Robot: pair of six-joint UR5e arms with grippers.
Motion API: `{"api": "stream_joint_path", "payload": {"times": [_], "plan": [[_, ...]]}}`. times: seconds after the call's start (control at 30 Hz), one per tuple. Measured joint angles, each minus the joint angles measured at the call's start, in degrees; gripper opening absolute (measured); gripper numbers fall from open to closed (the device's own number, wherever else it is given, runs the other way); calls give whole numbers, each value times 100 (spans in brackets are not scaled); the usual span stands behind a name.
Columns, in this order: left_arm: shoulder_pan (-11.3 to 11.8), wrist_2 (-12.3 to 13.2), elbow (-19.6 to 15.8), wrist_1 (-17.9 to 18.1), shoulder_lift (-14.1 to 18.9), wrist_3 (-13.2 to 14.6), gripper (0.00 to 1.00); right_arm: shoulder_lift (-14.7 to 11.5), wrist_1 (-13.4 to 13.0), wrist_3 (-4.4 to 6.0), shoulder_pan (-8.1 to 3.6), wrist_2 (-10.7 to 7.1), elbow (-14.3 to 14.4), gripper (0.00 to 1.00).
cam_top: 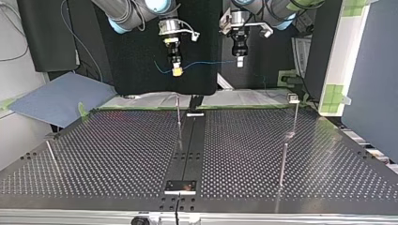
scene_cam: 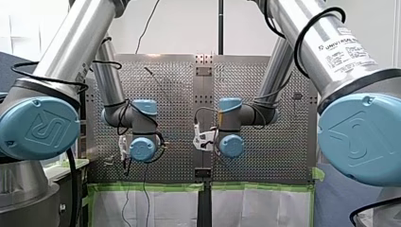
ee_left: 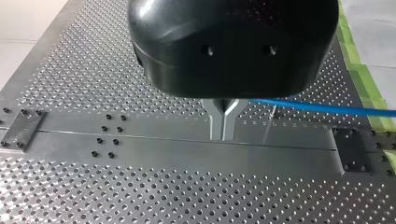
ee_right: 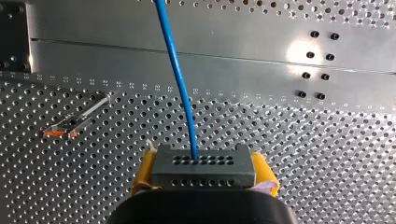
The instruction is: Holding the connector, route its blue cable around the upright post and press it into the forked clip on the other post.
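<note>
Over the far edge in the top view, the connector (cam_top: 177,71) is gripped by my right gripper (cam_top: 177,72), and the thin blue cable (cam_top: 206,63) is strung across to my left gripper (cam_top: 239,62). Left wrist view: metal fingers (ee_left: 223,126) are pressed together, with the smooth cable running off beside them over the perforated table (ee_left: 93,196). Whether it's pinched can't be told. Right wrist view: the grey, hole-dotted block is clamped between yellow pads (ee_right: 144,172).

Blue cable (ee_left: 327,108) cut by left wrist view's edge, near end hidden behind left hand (ee_left: 223,135); connector (ee_right: 219,175) base behind right hand (ee_right: 204,169).
</note>
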Motion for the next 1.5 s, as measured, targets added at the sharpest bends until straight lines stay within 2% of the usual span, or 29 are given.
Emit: {"api": "stream_joint_path", "payload": {"times": [0.2, 0.23, 0.27, 0.5, 0.53, 0.87, 1.1, 1.27, 1.5], "plan": [[0, 0, 0, 0, 0, 0, 0, 0, 0, 0, 0, 0, 0, 0], [0, 0, 0, 0, 0, 0, 14, 0, 0, 0, 0, 0, 0, 0], [0, 0, 0, 0, 0, 0, 22, 0, 0, 0, 0, 0, 0, 0], [0, 0, 0, 0, 0, 0, 22, 0, 0, 0, 0, 0, 0, 0], [0, 0, 0, 0, 0, 0, 16, 0, 0, 0, 0, 0, 0, 0], [10, -4, -14, 13, -13, -11, 16, 8, -1, -9, 8, 1, -11, 0], [42, 0, -76, 168, -291, -9, 16, 249, 0, -17, 163, 8, -33, 0], [43, 0, -77, 182, -360, -9, 16, 403, 0, -17, 183, 9, -34, 0], [44, 0, -79, 184, -368, -9, 16, 429, 0, -17, 185, 9, -35, 0]]}}
